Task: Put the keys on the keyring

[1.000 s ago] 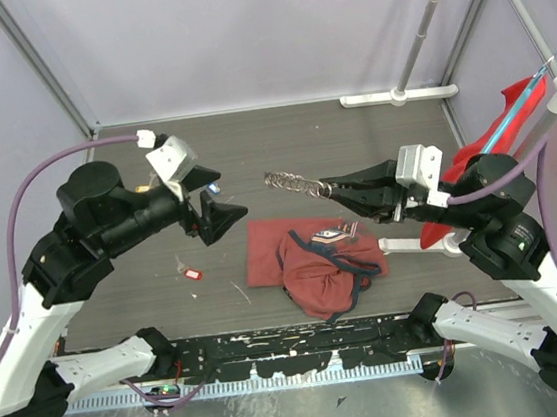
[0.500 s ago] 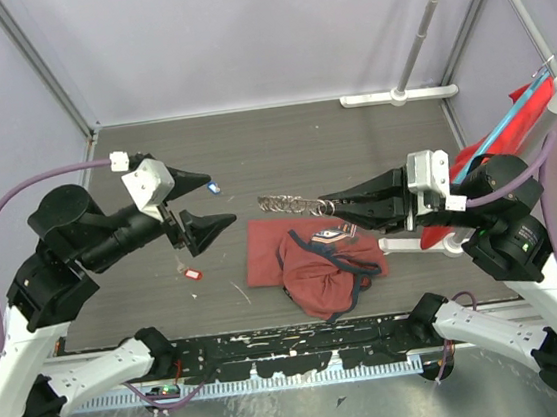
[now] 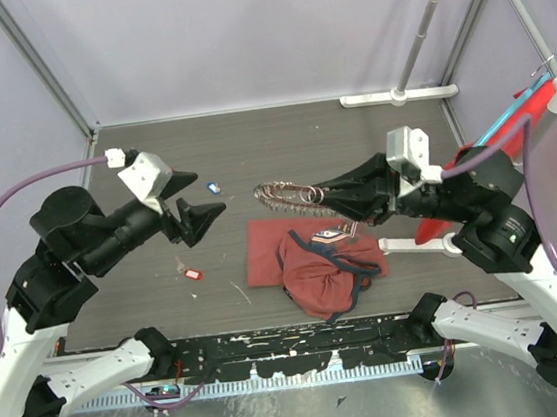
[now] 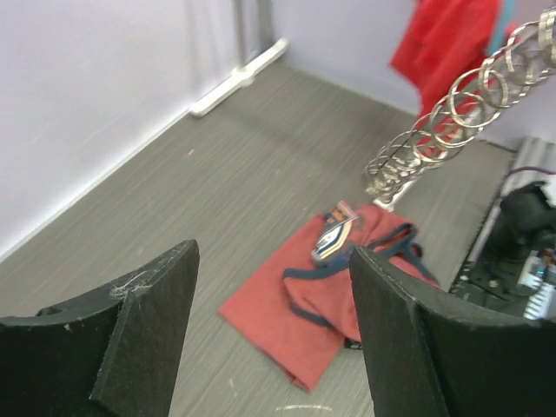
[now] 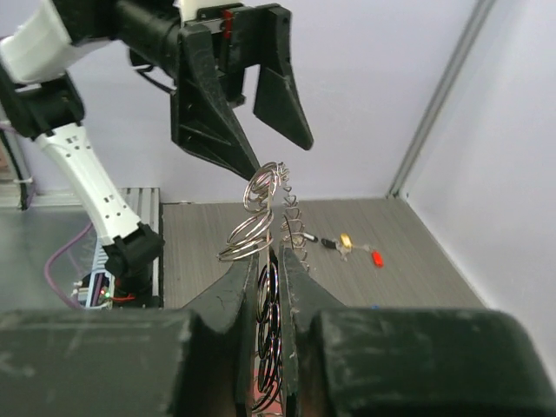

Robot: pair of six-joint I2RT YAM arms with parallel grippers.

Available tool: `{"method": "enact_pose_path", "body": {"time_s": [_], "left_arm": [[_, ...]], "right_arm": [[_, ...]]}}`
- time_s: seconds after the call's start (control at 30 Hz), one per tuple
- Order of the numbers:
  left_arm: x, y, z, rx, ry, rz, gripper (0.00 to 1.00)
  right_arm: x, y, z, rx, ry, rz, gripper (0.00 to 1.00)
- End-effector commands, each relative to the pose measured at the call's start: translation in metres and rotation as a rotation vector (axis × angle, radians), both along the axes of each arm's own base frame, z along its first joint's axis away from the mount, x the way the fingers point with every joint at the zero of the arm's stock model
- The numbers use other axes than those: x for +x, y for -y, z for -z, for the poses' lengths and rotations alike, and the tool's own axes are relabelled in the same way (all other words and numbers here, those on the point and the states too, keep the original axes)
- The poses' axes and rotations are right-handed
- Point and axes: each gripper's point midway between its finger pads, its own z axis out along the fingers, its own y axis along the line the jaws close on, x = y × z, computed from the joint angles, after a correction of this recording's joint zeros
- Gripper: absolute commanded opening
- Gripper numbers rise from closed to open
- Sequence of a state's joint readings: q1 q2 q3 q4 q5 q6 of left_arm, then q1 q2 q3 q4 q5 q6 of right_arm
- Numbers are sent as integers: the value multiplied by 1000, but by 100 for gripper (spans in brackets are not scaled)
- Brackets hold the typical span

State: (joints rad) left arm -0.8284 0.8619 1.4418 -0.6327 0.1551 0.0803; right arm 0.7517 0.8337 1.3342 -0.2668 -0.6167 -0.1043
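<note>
Above table [image 3: 281, 138] centre: R gripper [image 3: 331, 195] pinches keyring [image 3: 292, 195] end, jaws narrow; L gripper [image 3: 210, 191] wide, empty. Keyring light, floppy; keys [image 3: 192, 274] tiny, prob. slippery, so take by plastic heads.

Robotics laboratory test cell; pale panel walls [image 3: 239, 42] and metal frame posts [image 3: 39, 70] enclose a grey wood-grain table [image 3: 291, 137]; left arm [image 3: 71, 242] and right arm [image 3: 497, 224], both cabled, are bolted to a black mounting rail [image 3: 293, 340].

Your left arm [image 3: 71, 242] and right arm [image 3: 491, 214] had white lower shells and bulky black joints. A purple cable [image 3: 16, 203] looped to each wrist, beside a white camera block [image 3: 147, 173]. The left gripper [image 3: 210, 193] carried matte black wedge fingers [image 4: 130, 347], scuffed pale at the edges.
</note>
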Motion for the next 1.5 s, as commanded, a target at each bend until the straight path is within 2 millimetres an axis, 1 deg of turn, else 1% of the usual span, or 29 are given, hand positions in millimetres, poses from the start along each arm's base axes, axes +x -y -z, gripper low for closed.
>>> {"method": "enact_pose_path", "body": {"time_s": [0.0,0.1,0.17,0.23,0.33,0.43,0.47,0.53,0.6,0.63,0.7,0.73,0.77,0.87,0.97,1.03,1.07,1.13,1.2,1.27,1.33,1.4,1.47], "left_arm": [[42,-21,35,111,-107,-263,76],[68,-29,58,142,-227,-344,77],[89,-44,73,110,-339,-406,77],[109,-64,89,70,-432,-479,79],[134,-102,116,48,-542,-679,81],[147,-138,148,82,-647,-871,81],[149,-147,158,81,-685,-913,81],[149,-160,170,66,-745,-964,80],[145,-164,166,47,-737,-981,81],[141,-166,160,33,-713,-983,82],[133,-172,144,9,-652,-1002,86],[128,-177,136,0,-618,-1020,87],[122,-182,128,-7,-585,-1039,91],[106,-194,110,-32,-511,-1084,93],[93,-203,102,-38,-469,-1112,93],[88,-208,102,-20,-451,-1127,95],[86,-211,103,-7,-452,-1142,95],[84,-214,106,17,-462,-1155,95],[83,-218,111,30,-478,-1181,95],[86,-218,120,54,-518,-1193,95],[93,-218,129,76,-551,-1204,94],[103,-219,143,91,-595,-1226,94],[117,-217,155,80,-658,-1237,91]], "right_arm": [[40,-4,10,39,-159,158,1],[59,-13,35,23,-277,213,1],[69,-16,50,14,-340,246,1],[79,-17,63,11,-393,289,1],[100,-12,88,-1,-494,412,1],[112,-15,105,-33,-561,461,1],[114,-17,109,-39,-576,465,1],[122,-19,118,-20,-627,497,1],[130,-27,128,3,-696,511,1],[130,-37,131,18,-735,471,1],[130,-59,136,41,-793,386,1],[132,-72,136,57,-810,352,1],[134,-83,138,63,-831,337,1],[142,-121,144,71,-862,317,1],[153,-159,151,96,-922,288,1],[159,-182,156,114,-959,261,1],[162,-193,164,115,-967,255,1],[167,-208,171,123,-978,260,1],[173,-217,181,138,-980,291,1],[185,-220,196,159,-1008,340,1],[192,-220,204,174,-1011,380,1],[195,-211,209,182,-1011,427,1],[192,-194,214,166,-989,477,1]]}}
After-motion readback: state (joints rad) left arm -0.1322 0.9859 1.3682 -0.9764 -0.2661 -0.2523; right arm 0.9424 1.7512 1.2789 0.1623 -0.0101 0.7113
